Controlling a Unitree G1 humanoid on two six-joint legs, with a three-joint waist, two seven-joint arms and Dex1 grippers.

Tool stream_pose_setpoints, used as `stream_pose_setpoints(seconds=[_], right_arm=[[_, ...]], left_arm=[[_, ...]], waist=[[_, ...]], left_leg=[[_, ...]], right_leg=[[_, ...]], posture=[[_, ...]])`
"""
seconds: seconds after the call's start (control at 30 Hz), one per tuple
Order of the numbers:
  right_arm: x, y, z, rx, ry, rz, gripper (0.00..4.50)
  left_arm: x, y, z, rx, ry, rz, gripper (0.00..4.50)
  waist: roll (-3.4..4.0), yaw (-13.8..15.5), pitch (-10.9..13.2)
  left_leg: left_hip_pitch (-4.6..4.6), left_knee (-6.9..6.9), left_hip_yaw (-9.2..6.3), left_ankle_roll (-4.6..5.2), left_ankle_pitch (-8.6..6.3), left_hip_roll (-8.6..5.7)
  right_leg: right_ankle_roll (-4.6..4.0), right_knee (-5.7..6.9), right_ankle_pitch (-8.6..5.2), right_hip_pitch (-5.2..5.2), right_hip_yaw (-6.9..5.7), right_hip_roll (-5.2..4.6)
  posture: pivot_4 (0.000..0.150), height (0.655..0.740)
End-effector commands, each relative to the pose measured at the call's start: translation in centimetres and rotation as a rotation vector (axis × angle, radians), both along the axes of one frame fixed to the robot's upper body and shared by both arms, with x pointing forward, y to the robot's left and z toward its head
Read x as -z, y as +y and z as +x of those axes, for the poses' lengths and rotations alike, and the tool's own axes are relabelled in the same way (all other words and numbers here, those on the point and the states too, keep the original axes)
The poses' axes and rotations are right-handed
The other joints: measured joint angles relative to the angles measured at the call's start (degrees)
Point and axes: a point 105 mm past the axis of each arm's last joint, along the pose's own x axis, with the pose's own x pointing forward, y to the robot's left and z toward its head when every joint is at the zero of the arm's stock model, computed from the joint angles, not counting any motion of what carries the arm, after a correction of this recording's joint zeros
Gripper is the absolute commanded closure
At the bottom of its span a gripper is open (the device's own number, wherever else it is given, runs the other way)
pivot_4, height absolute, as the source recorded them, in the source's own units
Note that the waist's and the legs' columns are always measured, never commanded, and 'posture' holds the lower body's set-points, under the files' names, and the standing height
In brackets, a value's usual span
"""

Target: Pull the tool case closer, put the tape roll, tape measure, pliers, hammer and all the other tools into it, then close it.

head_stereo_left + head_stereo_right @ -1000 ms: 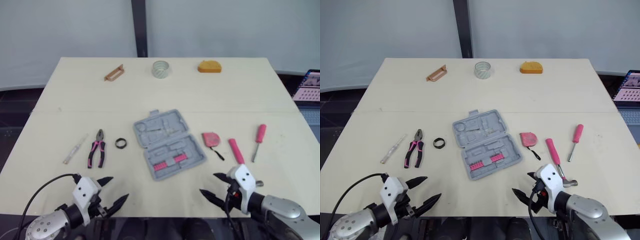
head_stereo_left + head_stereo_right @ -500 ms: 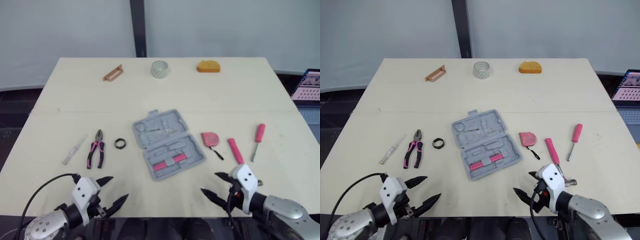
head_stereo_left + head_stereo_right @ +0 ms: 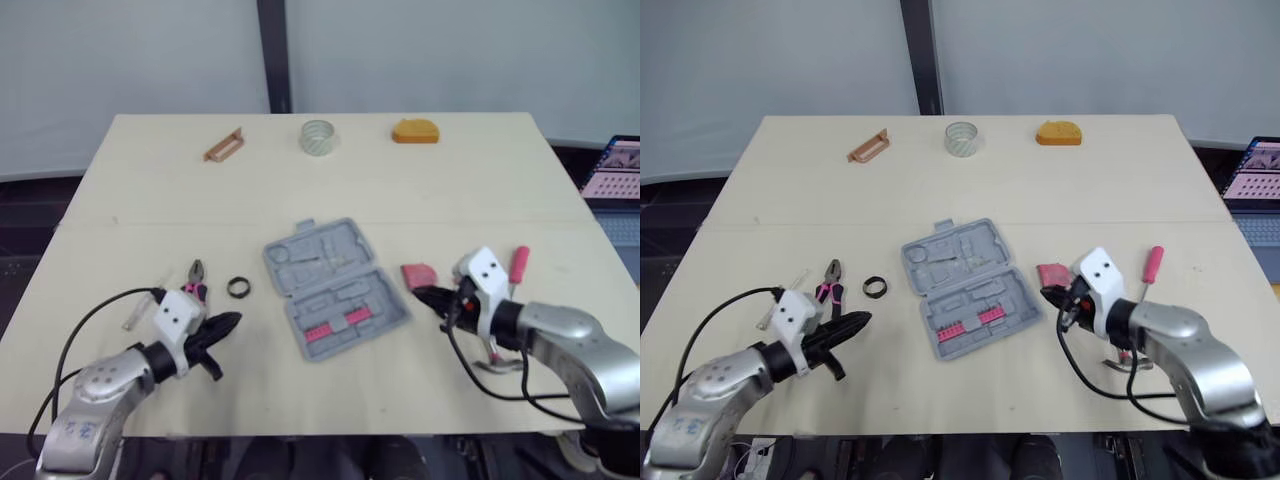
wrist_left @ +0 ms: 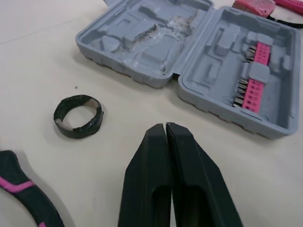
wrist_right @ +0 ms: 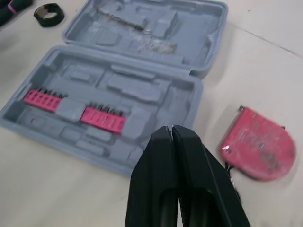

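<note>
The grey tool case (image 3: 335,287) lies open mid-table, with pink bit strips in its near half. My left gripper (image 3: 228,322) is shut and empty. It points at the case from the left, just short of the black tape roll (image 4: 77,116) and beside the pink-handled pliers (image 3: 195,283). My right gripper (image 3: 425,296) is also shut and empty, and sits at the case's right edge, next to the pink tape measure (image 5: 259,149). A pink screwdriver (image 3: 518,266) lies further right. The hammer's head (image 3: 1125,362) shows under my right arm.
Along the table's far edge lie a brown bracket (image 3: 223,146), a clear tape roll (image 3: 319,137) and an orange-yellow sponge. A thin clear tool (image 3: 130,318) lies left of the pliers. A laptop (image 3: 612,170) stands off the table's right side.
Both grippers went from open to shut. Both arms reached forward from the near edge, the left to the pliers and black roll, the right to the pink tape measure.
</note>
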Motion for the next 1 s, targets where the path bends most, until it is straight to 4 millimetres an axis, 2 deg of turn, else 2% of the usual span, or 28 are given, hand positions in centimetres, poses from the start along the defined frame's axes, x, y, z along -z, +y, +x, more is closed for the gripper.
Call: stream_pose_setpoints(seconds=[0.03,0.2,0.4,0.67,1.0], right_arm=[[-0.3,-0.1,1.3,0.004,-0.003,-0.036,4.5],[-0.2,0.1,5.0,0.063,0.055,-0.063,4.5],[1.5,0.6,8.6,0.095,0.087,-0.122,4.5],[3.3,1.9,10.2,0.061,0.104,-0.143,4.5],[3.6,3.4,10.5,-0.005,0.11,-0.141,4.5]], left_arm=[[0.1,-0.2,1.0,-0.016,0.019,0.026,4.47],[0.4,-1.9,3.4,0.025,0.088,0.028,4.47],[2.5,-2.2,4.9,0.039,0.186,0.078,4.47],[3.1,-3.6,5.9,0.09,0.213,0.069,4.47],[3.5,-4.4,6.2,0.133,0.213,0.081,4.47]], waist=[[0.0,0.01,0.0],[0.0,-0.12,0.02],[0.0,-0.75,0.02],[0.0,-1.6,0.02],[0.0,-1.82,0.02]], left_leg=[[0.0,0.0,0.0,0.0,0.0,0.0],[0.02,0.08,0.0,-0.04,0.09,0.0],[-0.05,-0.11,0.03,-0.06,0.08,0.0],[-0.48,0.08,0.11,-0.08,0.16,0.01],[-0.47,0.1,0.14,-0.1,0.19,0.02]], right_leg=[[0.0,0.0,0.0,0.0,0.0,0.0],[-0.01,0.12,0.03,0.0,0.02,0.0],[0.0,0.01,0.02,-0.15,0.0,0.02],[-0.01,0.31,0.03,-0.69,0.06,0.0],[-0.01,0.42,0.03,-0.77,0.14,0.0]], posture=[[0.15,0.74],[0.15,0.74],[0.15,0.74],[0.15,0.74],[0.15,0.74]])
